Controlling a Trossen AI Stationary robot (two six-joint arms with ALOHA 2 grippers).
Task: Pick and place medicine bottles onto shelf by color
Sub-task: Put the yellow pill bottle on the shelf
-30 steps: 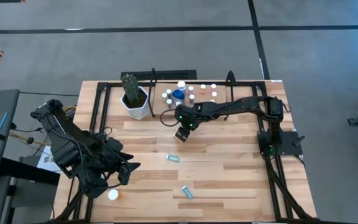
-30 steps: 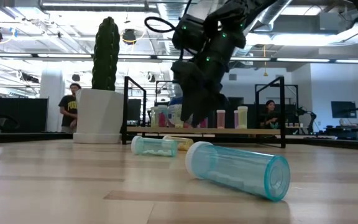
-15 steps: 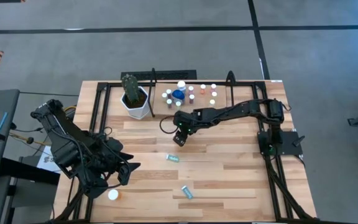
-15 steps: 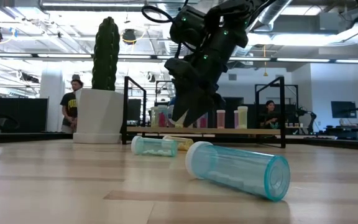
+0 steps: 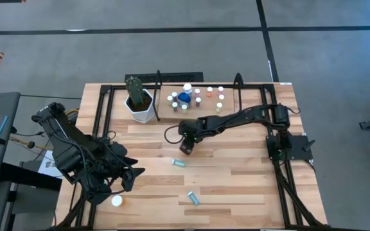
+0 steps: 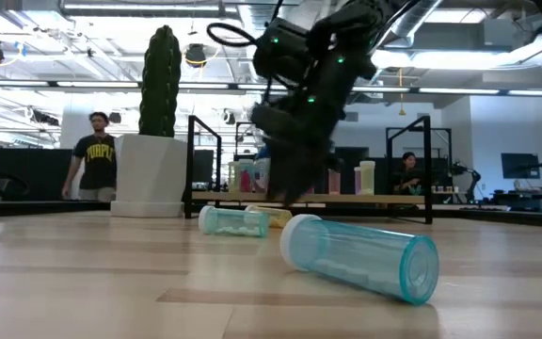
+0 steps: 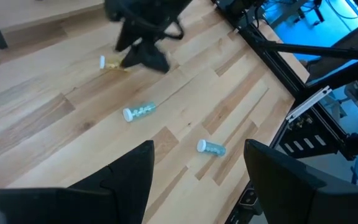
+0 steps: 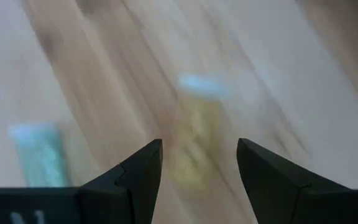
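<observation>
Dropped lower and farther from the shelf (image 5: 201,102) than a second ago, right end effector (image 5: 185,148) with fingers parted, empty, straddling the yellow bottle (image 8: 194,140) lying on the worktop (image 5: 236,179), aligning to grasp.

The right hand (image 6: 294,184) is a dark smear in the low view, covering some shelf (image 6: 346,198) bottles; its wrist view shows one yellowish bottle (image 8: 194,140), badly blurred.

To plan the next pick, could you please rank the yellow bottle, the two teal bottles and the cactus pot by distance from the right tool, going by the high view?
1. Yellow bottle, under the right tool.
2. Mid-table teal bottle.
3. Cactus pot, beside the shelf.
4. Front-edge teal bottle.
</observation>
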